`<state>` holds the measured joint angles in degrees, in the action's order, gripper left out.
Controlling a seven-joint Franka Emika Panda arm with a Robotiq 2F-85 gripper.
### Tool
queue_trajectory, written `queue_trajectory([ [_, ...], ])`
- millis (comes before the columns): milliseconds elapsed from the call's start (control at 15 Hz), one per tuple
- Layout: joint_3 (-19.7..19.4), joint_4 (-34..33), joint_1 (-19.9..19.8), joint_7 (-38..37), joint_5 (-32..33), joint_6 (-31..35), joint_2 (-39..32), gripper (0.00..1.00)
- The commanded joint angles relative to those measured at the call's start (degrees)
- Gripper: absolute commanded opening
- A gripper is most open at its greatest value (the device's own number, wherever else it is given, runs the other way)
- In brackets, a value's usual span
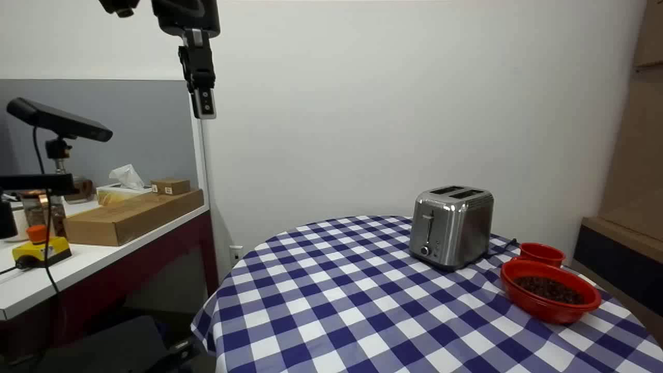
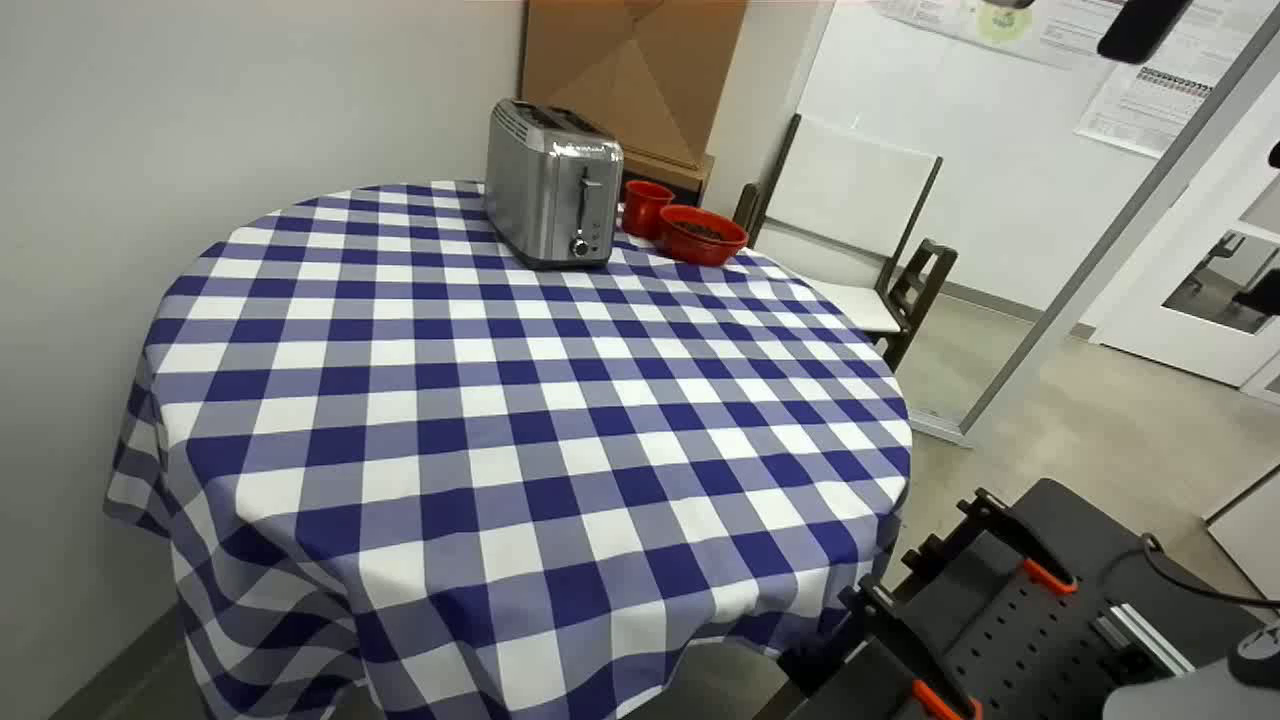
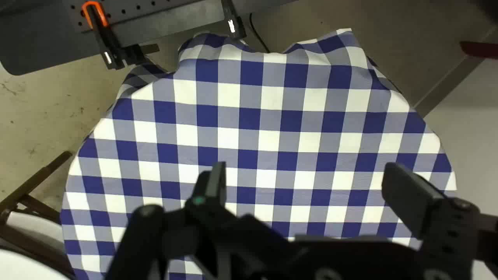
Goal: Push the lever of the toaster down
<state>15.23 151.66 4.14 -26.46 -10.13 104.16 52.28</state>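
Near twelve o'clock on the tabletop (image 2: 480, 420), in both exterior views, the toaster (image 1: 451, 228) stands upright. Trouble would likely start at its lever (image 1: 428, 216): this is small and set on the end face, so a descent slightly off line could miss it or scrape down the metal. If the push leans inward, the toaster may skid on the draped checked cloth (image 1: 321, 295) towards the far rim; if it drags outward, the body may tip. Pressing too far could catch the knob (image 1: 425, 250) at six o'clock below.

The toaster looks boxy, in shiny silver metal with rounded top edges, two dark slots and a dark base. Its lever sits near the top of the track, so I judge the press not yet done.

Near it, in an exterior view, a red cup (image 1: 544, 262) stands between three and four o'clock and a red bowl (image 1: 544, 310) of dark bits (image 1: 549, 289) at four; whether those two touch I cannot tell. Well apart, high at ten o'clock from the toaster, hangs the pincer (image 1: 205, 113); in the wrist view its fingers (image 3: 412, 198) are spread wide and grip nothing. Spread like that, they could straddle the lever instead of landing on it
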Motion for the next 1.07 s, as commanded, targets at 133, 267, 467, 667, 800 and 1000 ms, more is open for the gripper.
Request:
queue_trajectory([
  [133,0.25,-0.13,-0.4,0.26,-0.21,-0.18,0.04,1.0],
  [267,0.25,-0.13,-0.4,0.26,-0.21,-0.18,0.04,1.0],
  [467,0.25,-0.13,-0.4,0.26,-0.21,-0.18,0.04,1.0],
  [667,0.56,-1.24,-1.57,-0.75,-0.32,1.36,-2.76,1.0],
  [800,0.46,-2.67,-3.19,-1.01,0.39,3.27,-5.95,1.0],
  [1000,0.17,-7.45,-7.61,-1.28,4.12,6.93,-15.19,1.0],
])
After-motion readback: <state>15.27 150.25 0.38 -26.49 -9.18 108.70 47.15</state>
